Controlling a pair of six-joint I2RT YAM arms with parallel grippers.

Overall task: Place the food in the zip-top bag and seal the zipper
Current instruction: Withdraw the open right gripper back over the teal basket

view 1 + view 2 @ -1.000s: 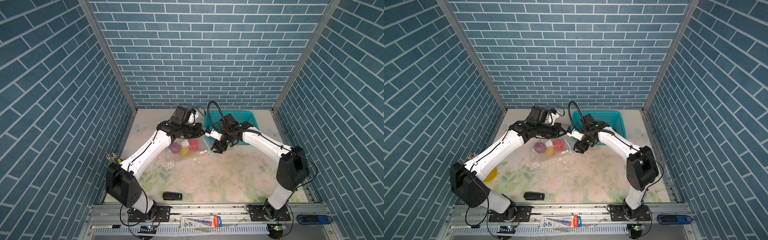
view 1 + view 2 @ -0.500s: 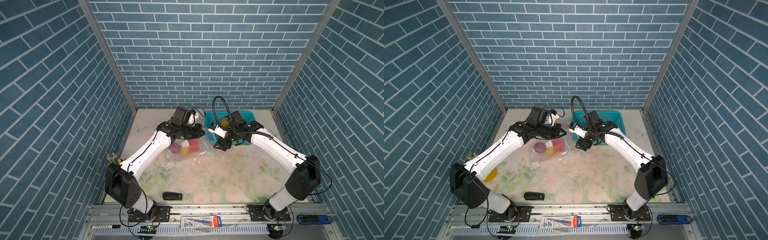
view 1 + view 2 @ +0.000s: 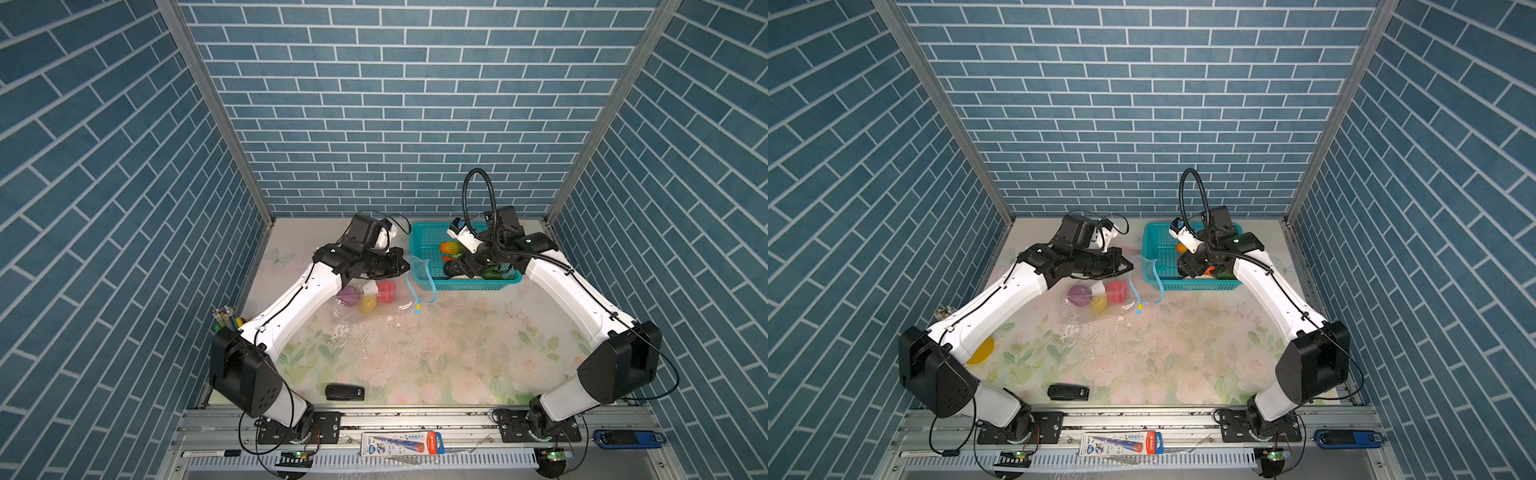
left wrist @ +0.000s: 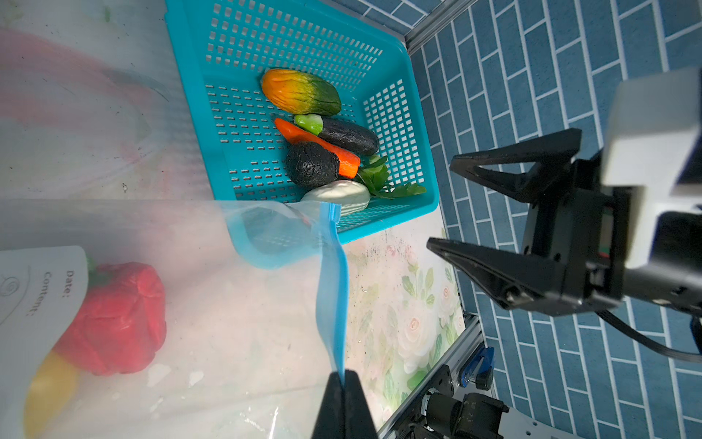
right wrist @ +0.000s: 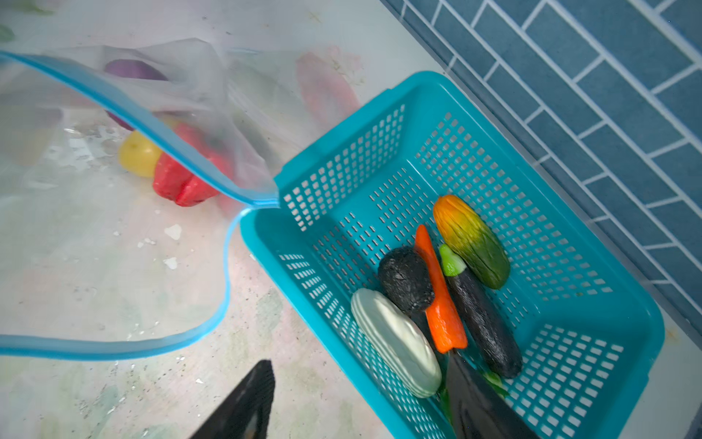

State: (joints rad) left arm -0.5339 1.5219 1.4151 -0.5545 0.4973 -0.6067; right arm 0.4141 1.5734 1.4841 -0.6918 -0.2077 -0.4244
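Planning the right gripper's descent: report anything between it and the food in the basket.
Nothing covers the food: the white piece lies bare below the open right gripper. Only the basket's near wall, seen between its fingers, might catch one.

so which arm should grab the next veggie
Right. The right hand is open at the teal basket by the white piece; the left hand is shut on the zipper, holding the bag open.

Enclosure: three walls (image 3: 374,104) in blue brick pattern, white mortar lines, joined by grey metal corner posts (image 3: 218,112). Counter (image 3: 457,357) covered in pale floral print, speckled with dark grit. Aluminium rail (image 3: 415,417) along front edge. Lighting bright, even.
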